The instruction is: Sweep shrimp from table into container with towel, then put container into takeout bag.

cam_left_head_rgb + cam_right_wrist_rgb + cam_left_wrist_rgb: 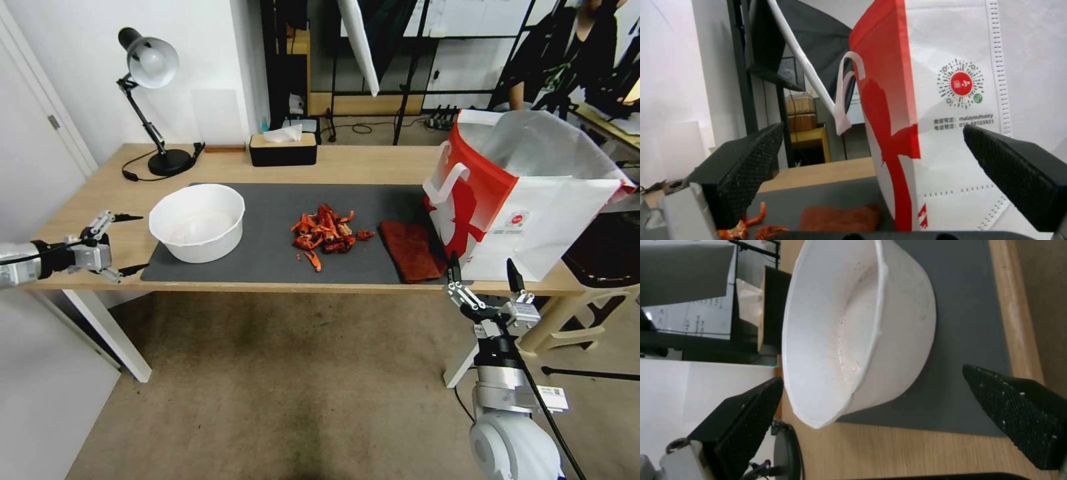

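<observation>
My left gripper (pixel 133 244) hangs spread wide at the table's (pixel 373 163) nine o'clock edge, facing the smooth white plastic bowl (pixel 197 222), which I judge needs gripping first. At the grey mat's (pixel 273 253) centre lie spiky red shrimp (pixel 325 234); the soft rust towel (pixel 412 250) lies flat at three o'clock. My right gripper (pixel 483 270), likewise spread, hovers at five o'clock before the foil-lined takeout bag (pixel 527 200), nothing swept yet.

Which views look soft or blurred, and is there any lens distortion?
Head view: wide-angle bending, the table edge curves, shrimp sharp. Left wrist view: container soft, near fingers blurred. Right wrist view: takeout bag print readable, towel blurred.
</observation>
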Motion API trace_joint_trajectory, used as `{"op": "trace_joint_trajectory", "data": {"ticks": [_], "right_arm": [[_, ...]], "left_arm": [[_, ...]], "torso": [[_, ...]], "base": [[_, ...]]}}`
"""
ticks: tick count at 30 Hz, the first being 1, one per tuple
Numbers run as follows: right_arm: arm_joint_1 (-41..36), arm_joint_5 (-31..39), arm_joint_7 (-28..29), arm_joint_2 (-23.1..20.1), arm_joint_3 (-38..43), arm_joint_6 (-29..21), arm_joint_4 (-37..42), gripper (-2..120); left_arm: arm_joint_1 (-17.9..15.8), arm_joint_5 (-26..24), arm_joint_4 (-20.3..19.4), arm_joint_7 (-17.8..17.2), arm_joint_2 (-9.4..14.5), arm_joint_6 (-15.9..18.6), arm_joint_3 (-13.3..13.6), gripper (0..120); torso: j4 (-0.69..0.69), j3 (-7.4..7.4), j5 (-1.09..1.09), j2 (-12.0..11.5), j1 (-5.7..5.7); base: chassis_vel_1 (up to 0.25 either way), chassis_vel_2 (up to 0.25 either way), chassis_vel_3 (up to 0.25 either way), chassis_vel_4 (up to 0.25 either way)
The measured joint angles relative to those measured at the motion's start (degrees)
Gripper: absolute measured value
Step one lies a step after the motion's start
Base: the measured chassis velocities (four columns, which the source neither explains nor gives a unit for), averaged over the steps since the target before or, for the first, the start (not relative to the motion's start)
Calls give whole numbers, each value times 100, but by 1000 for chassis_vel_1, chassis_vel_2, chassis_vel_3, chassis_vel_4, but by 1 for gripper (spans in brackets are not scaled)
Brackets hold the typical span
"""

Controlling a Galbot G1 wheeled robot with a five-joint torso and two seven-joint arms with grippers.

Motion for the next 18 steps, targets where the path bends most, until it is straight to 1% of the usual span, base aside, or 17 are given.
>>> {"op": "trace_joint_trajectory", "data": {"ticks": [1,3,5,6,7,8,10,11,13,15,16,18], "right_arm": [[-2,-16,0,21,-20,0,3,100],[-1,-20,0,29,-26,0,4,100],[2,-45,2,64,-58,0,9,100],[3,-56,2,76,-67,0,9,100],[3,-56,2,76,-67,0,9,100],[1,-83,4,102,-90,5,9,100],[0,-113,4,126,-113,13,9,100],[0,-113,4,126,-113,13,9,100],[0,-134,6,145,-135,15,13,100],[1,-137,7,146,-136,14,18,100],[2,-139,9,147,-137,7,28,100],[2,-139,10,142,-129,-8,54,100]], "left_arm": [[1,15,-34,61,75,11,0,100],[20,15,-54,89,109,19,-8,100],[119,80,-152,258,265,42,-92,100],[123,134,-179,314,297,40,-116,100],[123,134,-179,314,297,40,-116,100],[169,215,-253,361,358,38,-148,100],[196,328,-326,324,378,26,-160,100],[196,328,-326,324,378,26,-160,100],[212,425,-419,114,374,-16,-161,100],[208,446,-441,71,363,-20,-162,100],[145,538,-508,-33,284,-33,-161,100],[-77,674,-532,-86,113,-56,-115,100]], "torso": [[1,0,0,0,0],[1,0,1,0,0],[2,0,0,0,0],[2,0,0,0,0],[2,0,0,0,0],[1,0,1,0,0],[1,0,0,0,0],[1,0,0,0,0],[2,0,0,0,0],[1,0,1,1,0],[2,0,0,0,0],[2,0,1,0,0]], "base": [[0,0,0,0],[0,0,0,0],[0,0,0,0],[0,0,0,0],[0,0,0,0],[0,0,0,0],[0,0,0,0],[0,0,0,0],[0,0,0,0],[0,0,0,0],[0,0,0,0],[0,0,0,0]]}}
